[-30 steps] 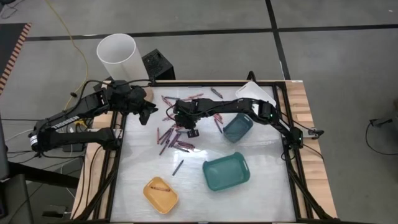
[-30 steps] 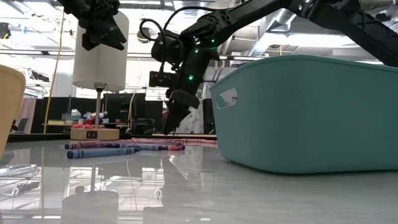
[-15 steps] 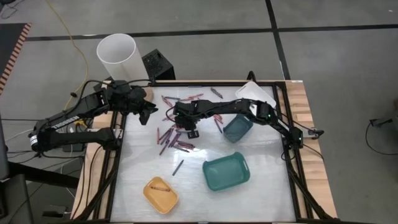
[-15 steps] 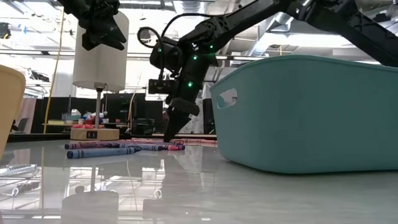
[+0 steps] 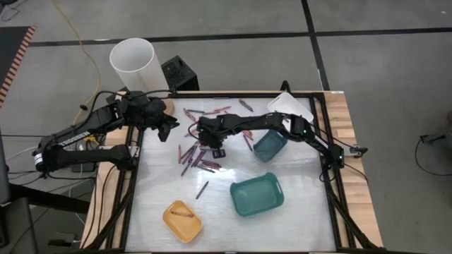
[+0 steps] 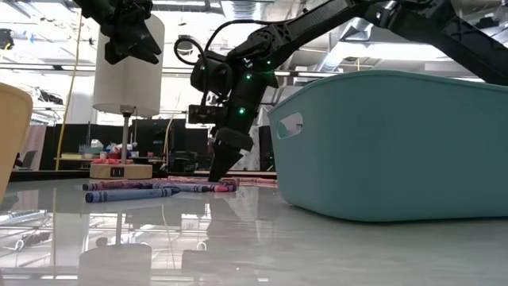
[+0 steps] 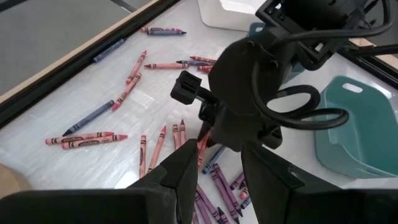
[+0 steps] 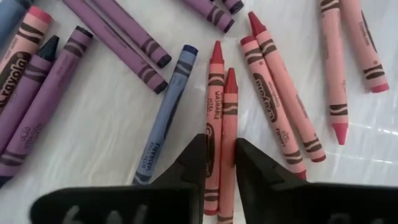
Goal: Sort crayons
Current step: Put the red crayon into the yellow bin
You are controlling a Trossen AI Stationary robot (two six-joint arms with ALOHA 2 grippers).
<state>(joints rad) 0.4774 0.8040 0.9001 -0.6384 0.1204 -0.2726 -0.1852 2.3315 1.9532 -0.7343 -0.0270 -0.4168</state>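
Crayons (image 5: 201, 159) lie scattered mid-desk; right claw (image 8: 221, 163) pinches two red crayons (image 8: 221, 118); left claw (image 5: 169, 129), far-left, hangs slightly parted, empty.

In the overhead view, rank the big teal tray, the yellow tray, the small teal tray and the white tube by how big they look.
1. Big teal tray
2. White tube, though it stands tall, so nearness to the camera may inflate it
3. Yellow tray and small teal tray look alike; the right arm covers part of the teal one, so no ranking.
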